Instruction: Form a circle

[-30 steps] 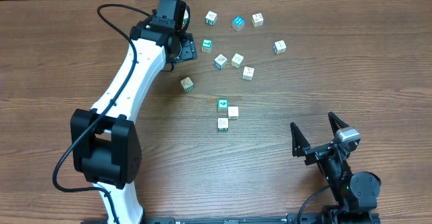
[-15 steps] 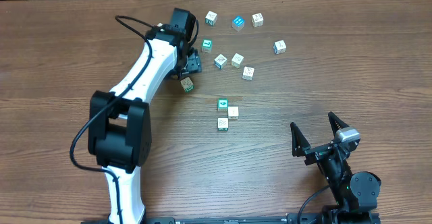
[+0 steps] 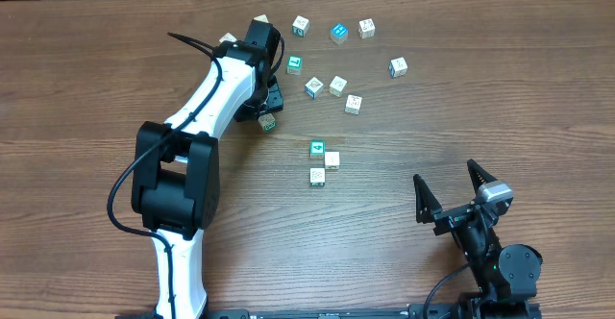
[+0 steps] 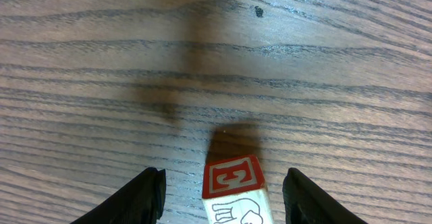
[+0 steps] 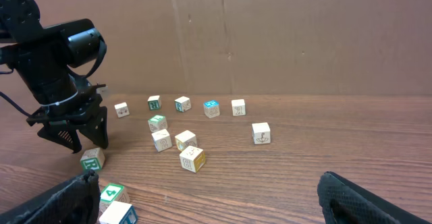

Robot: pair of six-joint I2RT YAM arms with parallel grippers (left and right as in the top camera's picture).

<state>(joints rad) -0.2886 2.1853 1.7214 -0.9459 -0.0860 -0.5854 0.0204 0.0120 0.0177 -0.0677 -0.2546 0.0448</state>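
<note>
Wood-grain table (image 3: 86,88) fills the overhead view. L arm (image 3: 207,98), white w/ black joints, reaches from the near edge up to the far-left part of the table. R arm (image 3: 495,252) sits low at the near-right corner, well apart from everything. R gripper (image 3: 446,177) has its fingers spread, nothing btwn them. L gripper (image 3: 266,110) points down at the table, fingers (image 4: 145,197) apart, straddling one cube (image 4: 233,177) w/ a red-printed face; bare table shows on both sides of it, so no clamp. The cubes (image 3: 337,85), pale wood and teal, lie loosely scattered across the far-centre of the table, no ring shape: a few along the back, several mid-cluster, and three close together nearer the centre (image 3: 324,161), beside the straddled cube's right.
</note>
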